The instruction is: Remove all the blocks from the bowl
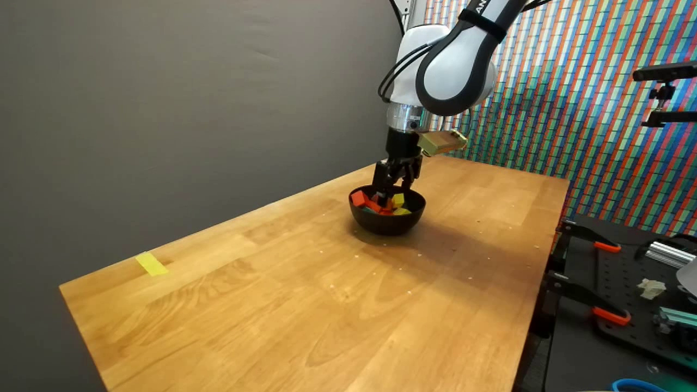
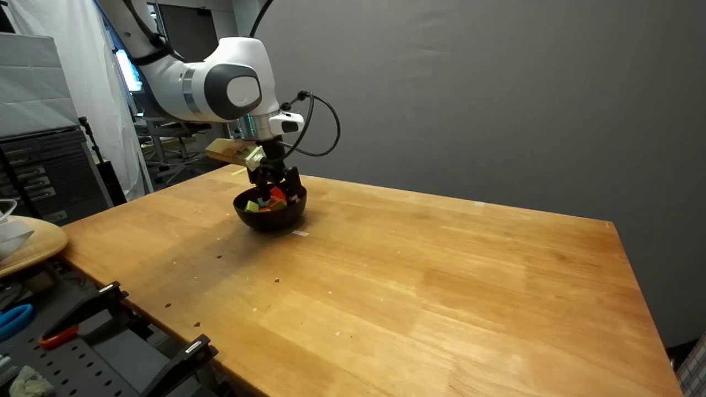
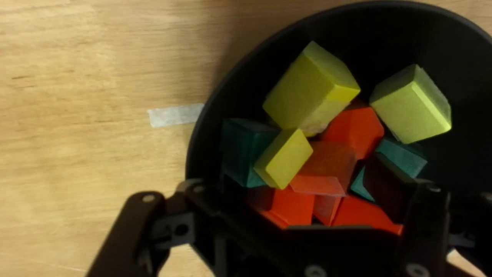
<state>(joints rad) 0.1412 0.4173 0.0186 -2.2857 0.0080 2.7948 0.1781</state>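
Working with end effector (image 3: 313, 196) spread wide, lower centre of the wrist frame, inside the one bowl (image 3: 376, 42) at right. Best to straddle one red block (image 3: 294, 207), close squarely, lift straight up. Counted rightward in it: at least two greens (image 3: 242, 152), three yellows (image 3: 284, 157), reds (image 3: 355, 129) too overlapped to number.

Table (image 1: 305, 326): warm, bright, faint glare; soft broad shadow beside the bowl (image 1: 384, 223) in both exterior views.
Wall (image 2: 469, 121): dim, flat grey.
Blocks (image 3: 285, 158): slightly blurred in the wrist view.
Gripper (image 3: 313, 192): near-black there, out of focus.
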